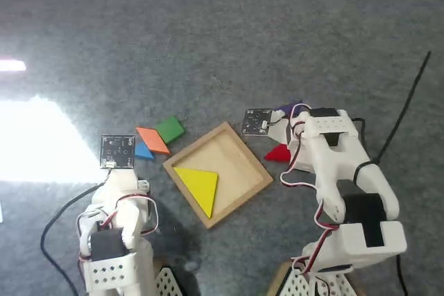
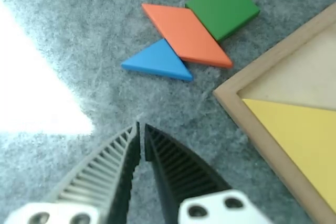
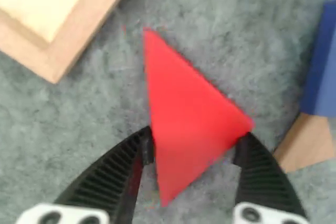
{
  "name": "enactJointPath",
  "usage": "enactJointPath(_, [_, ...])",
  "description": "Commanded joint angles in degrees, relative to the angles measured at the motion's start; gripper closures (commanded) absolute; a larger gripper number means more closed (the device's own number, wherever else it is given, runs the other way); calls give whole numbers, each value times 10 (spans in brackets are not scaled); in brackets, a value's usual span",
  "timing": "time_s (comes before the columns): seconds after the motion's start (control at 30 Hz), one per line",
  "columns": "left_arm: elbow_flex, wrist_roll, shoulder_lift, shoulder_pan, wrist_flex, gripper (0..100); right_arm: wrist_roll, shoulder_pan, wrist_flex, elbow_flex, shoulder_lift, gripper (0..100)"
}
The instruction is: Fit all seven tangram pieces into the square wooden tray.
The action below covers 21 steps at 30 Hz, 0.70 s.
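The square wooden tray (image 1: 236,141) lies mid-table, turned like a diamond, with a yellow triangle (image 1: 198,183) inside. The red triangle (image 3: 186,114) sits just off the tray's corner (image 3: 68,35), and my right gripper (image 3: 194,145) is closing on it, one finger on each side. It shows red (image 1: 279,152) beside the right arm in the high view. My left gripper (image 2: 140,127) is shut and holds nothing, a little short of the blue triangle (image 2: 157,61), orange parallelogram (image 2: 186,35) and green square (image 2: 223,6), which lie touching one another beside the tray rim (image 2: 252,124).
A dark blue piece (image 3: 320,61) and a tan piece (image 3: 307,148) lie close to the red triangle, on the side away from the tray. A purple piece (image 1: 288,109) peeks out beyond the right arm. Grey felt covers the table, with open room at the far side.
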<state>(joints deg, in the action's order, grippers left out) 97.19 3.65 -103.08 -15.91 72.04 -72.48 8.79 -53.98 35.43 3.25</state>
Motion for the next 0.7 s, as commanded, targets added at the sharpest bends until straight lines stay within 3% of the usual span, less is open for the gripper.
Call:
enactJointPath(0.0, [-7,-1,-11,-4,2,986,-8,14,7,-13,-4,814])
enactJointPath(0.13, [-7,-1,-11,-4,2,986,4,9,5,-13,-10,815])
enactJointPath(0.3, [-7,-1,-11,-4,2,986,99,10,-2,-13,-10,818])
enactJointPath(0.4, [-7,-1,-11,-4,2,986,155,15,-64,-13,-12,818])
enactJointPath(0.67, [-7,-1,-11,-4,2,986,142,15,-79,-15,-138,794])
